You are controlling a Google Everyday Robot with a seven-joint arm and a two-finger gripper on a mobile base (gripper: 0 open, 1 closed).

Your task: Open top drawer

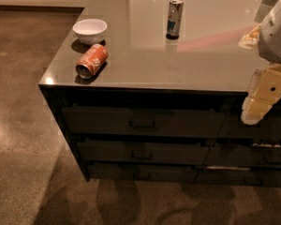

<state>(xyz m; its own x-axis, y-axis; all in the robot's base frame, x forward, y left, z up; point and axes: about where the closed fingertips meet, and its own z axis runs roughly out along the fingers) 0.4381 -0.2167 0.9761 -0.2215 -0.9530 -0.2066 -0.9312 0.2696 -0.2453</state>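
The top drawer (178,122) sits shut in the counter (145,69) front, directly under the counter's edge, with its small bar handle (142,124) at the centre. Two narrower drawers (142,152) lie below it. The cream claw (255,109) hangs just right of the top drawer's right end, in front of the counter front; it is open, and it holds nothing visible. On the counter above the drawer, an orange can (92,61) lies on its side and a white bowl (90,29) sits further back. A tall can (174,18) stands upright there too.
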